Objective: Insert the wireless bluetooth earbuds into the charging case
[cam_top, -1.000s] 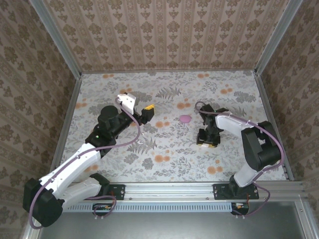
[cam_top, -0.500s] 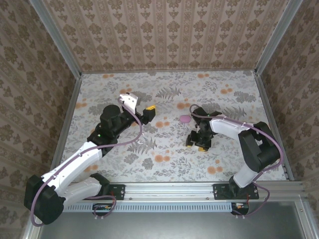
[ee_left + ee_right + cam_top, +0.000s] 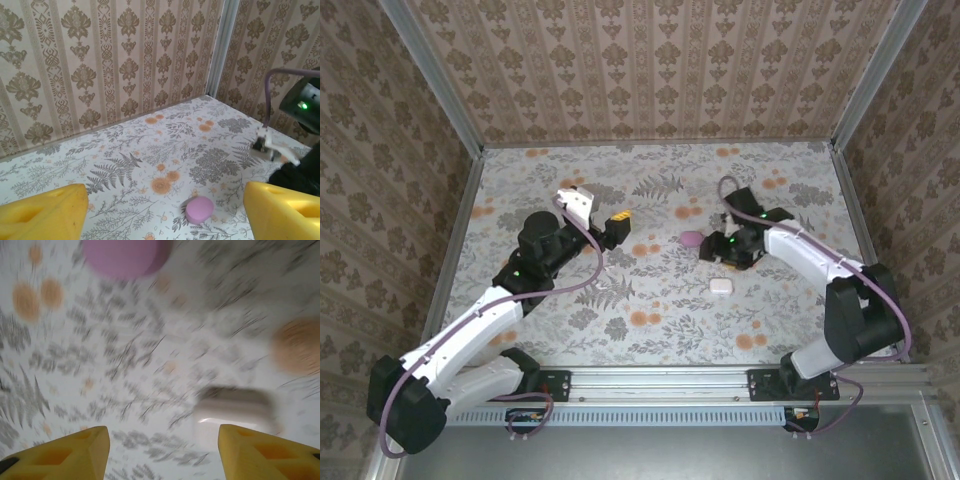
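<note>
Pinkish-purple, an oval case is lying on the floral table [image 3: 650,330] at mid-frame in the top view. The right gripper [image 3: 712,251] is hovering just right of it, jaws standing apart and gripping nothing. The white charging case [image 3: 721,286] is sitting just below that gripper (blurred in the right wrist view), untouched. The left gripper [image 3: 616,224], centre-left, is gaping wide, also empty.

On the surface [image 3: 790,190] I count one pinkish-purple oval case and one white charging case [image 3: 721,286]. I have two grippers, my left gripper [image 3: 160,220] and my right gripper [image 3: 162,450], each with two yellow fingers [image 3: 65,450].
</note>
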`<action>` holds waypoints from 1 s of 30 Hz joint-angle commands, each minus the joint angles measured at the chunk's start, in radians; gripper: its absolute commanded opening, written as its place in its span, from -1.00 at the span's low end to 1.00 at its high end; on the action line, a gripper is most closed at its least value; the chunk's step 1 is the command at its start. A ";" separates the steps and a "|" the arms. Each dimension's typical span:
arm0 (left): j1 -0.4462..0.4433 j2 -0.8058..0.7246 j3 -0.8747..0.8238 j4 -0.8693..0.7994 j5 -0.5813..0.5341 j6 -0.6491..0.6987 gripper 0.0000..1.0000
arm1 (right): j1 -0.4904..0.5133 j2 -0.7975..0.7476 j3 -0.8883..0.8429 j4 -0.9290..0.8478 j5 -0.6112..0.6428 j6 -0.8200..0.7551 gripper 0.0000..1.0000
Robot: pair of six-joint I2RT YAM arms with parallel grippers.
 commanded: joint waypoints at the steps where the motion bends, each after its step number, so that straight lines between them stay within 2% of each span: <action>1: 0.006 -0.006 0.018 0.017 0.009 -0.022 0.64 | -0.078 0.070 -0.007 0.033 -0.089 -0.095 0.23; 6: 0.007 -0.010 0.027 0.009 0.007 -0.020 0.64 | -0.106 0.195 0.052 0.016 -0.128 -0.141 0.23; 11: 0.006 -0.018 0.015 0.007 -0.007 -0.021 0.64 | -0.105 0.258 0.032 0.024 -0.232 -0.149 0.22; 19: 0.006 -0.004 0.017 0.012 -0.010 -0.015 0.65 | -0.098 0.182 -0.069 -0.014 -0.276 -0.165 0.20; 27: 0.006 0.026 0.026 0.033 0.009 -0.026 0.65 | -0.053 0.091 -0.132 -0.034 -0.255 -0.165 0.20; 30: 0.006 0.029 0.028 0.033 0.012 -0.024 0.64 | -0.010 0.084 -0.127 -0.059 -0.197 -0.169 0.21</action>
